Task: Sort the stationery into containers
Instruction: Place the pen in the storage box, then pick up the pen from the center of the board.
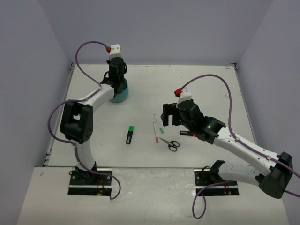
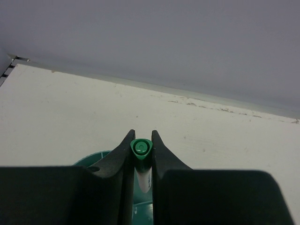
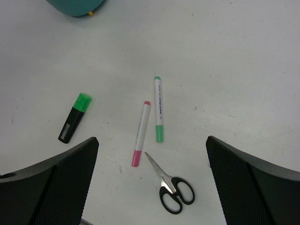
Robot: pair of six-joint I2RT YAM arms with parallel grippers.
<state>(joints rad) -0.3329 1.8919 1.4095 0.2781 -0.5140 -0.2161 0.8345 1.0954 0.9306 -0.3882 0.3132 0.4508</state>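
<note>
My left gripper (image 2: pixel 141 137) is shut on a white pen with a green cap (image 2: pixel 141 148), held end-on just above the round teal organizer (image 2: pixel 97 159). In the top view that gripper (image 1: pixel 117 80) hangs over the organizer (image 1: pixel 121 95) at the back left. My right gripper (image 3: pixel 151 140) is wide open and empty above the table's middle (image 1: pixel 167 115). Under it lie a black-and-green marker (image 3: pixel 74 118), a pink-capped white pen (image 3: pixel 140 133), a green-capped white pen (image 3: pixel 159 108) and black-handled scissors (image 3: pixel 169 185). The organizer's contents are hidden.
The loose items lie in a cluster at mid-table: marker (image 1: pixel 130 134), two pens (image 1: pixel 155 129), scissors (image 1: pixel 170 143). Grey walls close the table at the back and both sides. The organizer's edge (image 3: pixel 77 7) shows at the top of the right wrist view.
</note>
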